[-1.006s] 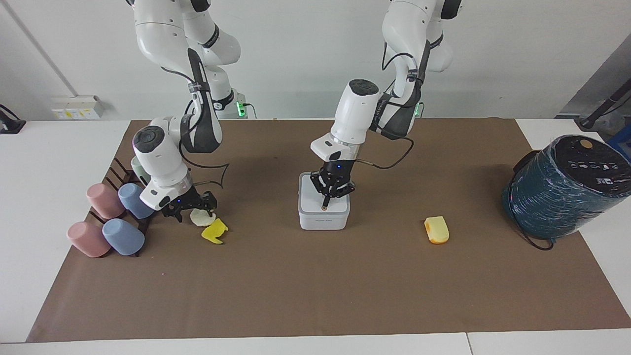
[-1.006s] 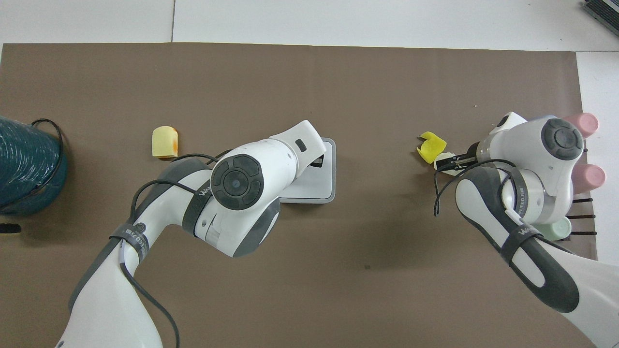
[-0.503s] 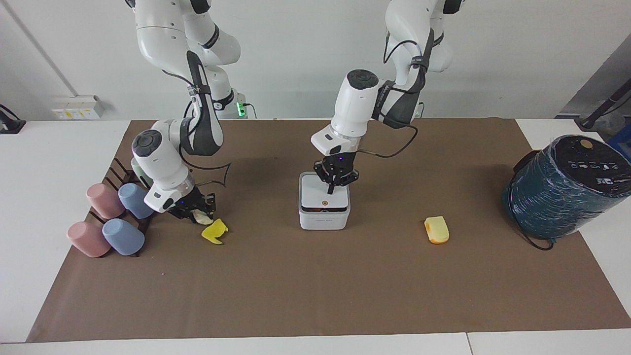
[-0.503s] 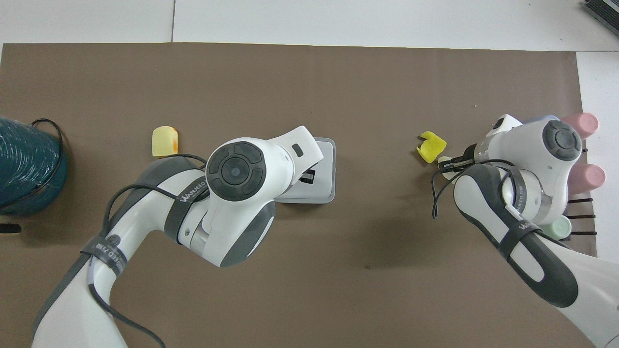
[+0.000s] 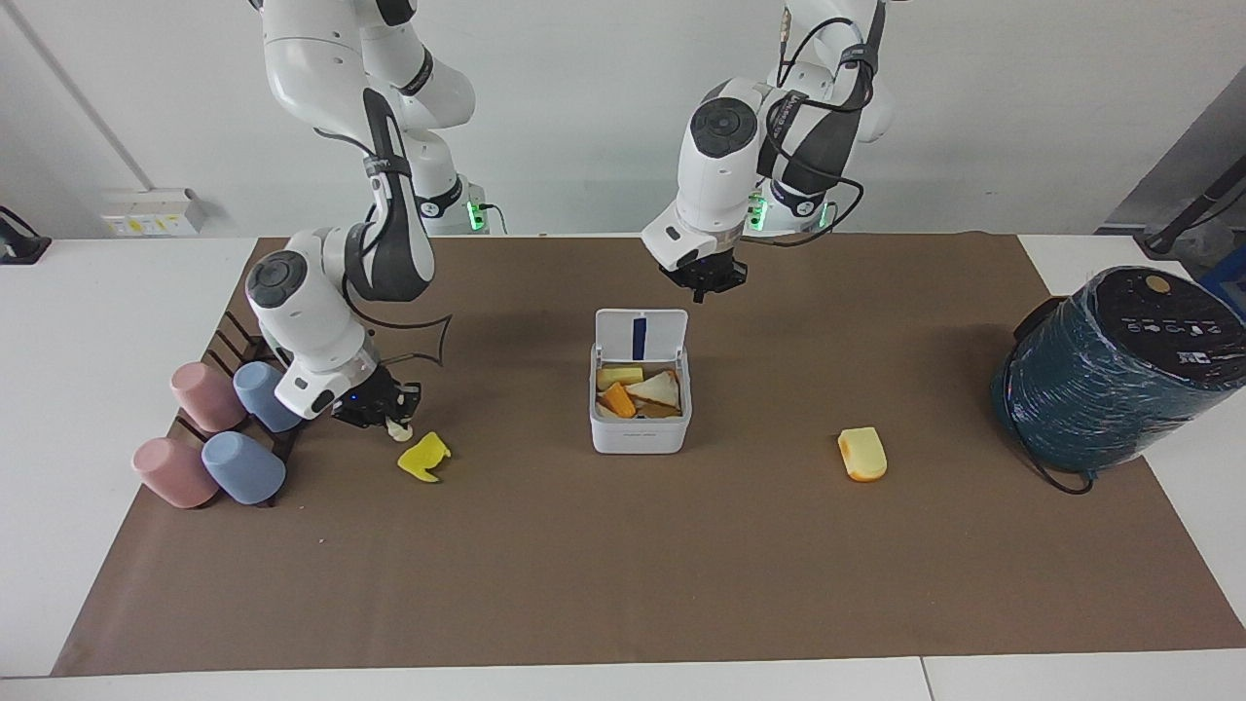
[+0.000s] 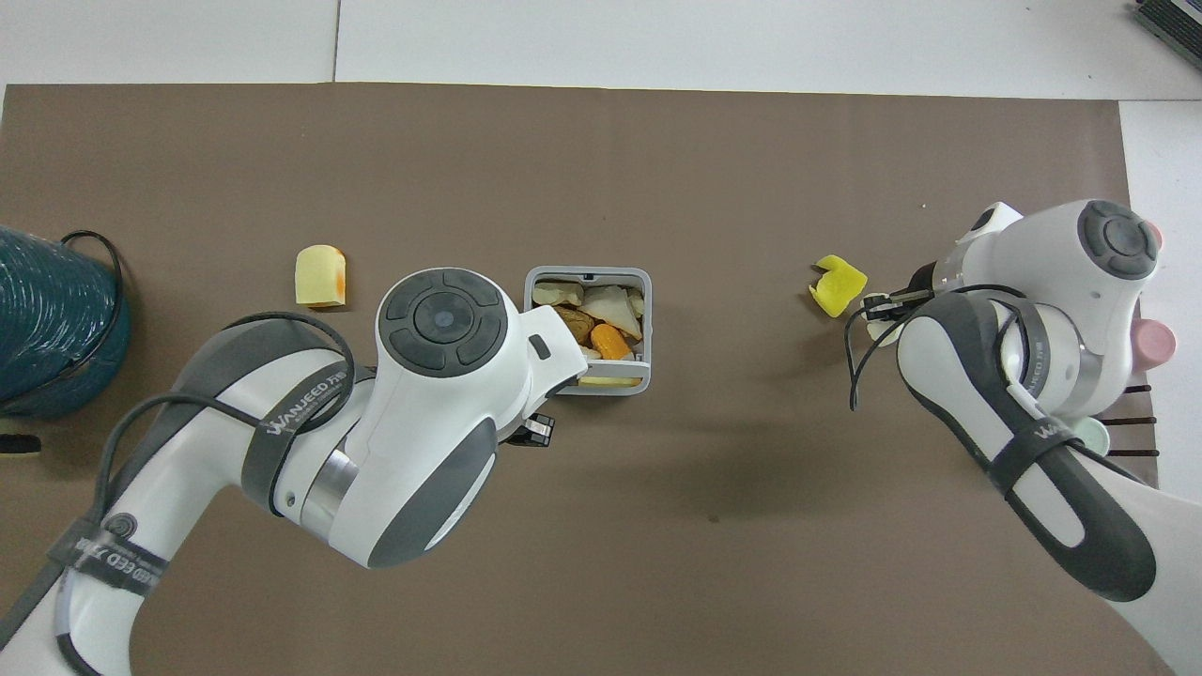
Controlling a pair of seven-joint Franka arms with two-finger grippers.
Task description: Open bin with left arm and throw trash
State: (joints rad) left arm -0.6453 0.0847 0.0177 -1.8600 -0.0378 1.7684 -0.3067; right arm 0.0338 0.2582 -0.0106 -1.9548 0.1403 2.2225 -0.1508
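Note:
The white bin [image 5: 640, 433] [image 6: 647, 324] stands mid-table with its lid [image 5: 640, 334] swung up, blue strip showing, and several scraps inside. My left gripper [image 5: 703, 285] hangs shut and empty in the air, over the mat on the robots' side of the bin. Toward the right arm's end, my right gripper [image 5: 392, 417] [image 6: 881, 308] is low over the mat, shut on the cream-white trash piece [image 5: 398, 427]. The bright yellow piece [image 5: 423, 458] [image 6: 839, 284] lies on the mat beside it. The yellow-orange block [image 5: 862, 454] [image 6: 320, 275] lies toward the left arm's end.
A big teal wrapped cylinder [image 5: 1110, 375] [image 6: 47, 319] with a black top and a cable lies at the left arm's end. Pink and blue cups [image 5: 209, 433] rest on a dark rack beside the right gripper.
The left gripper lifted off the lid and drew back toward the robots; the lid sprang open. The right gripper closed on the cream-white piece and tipped it up.

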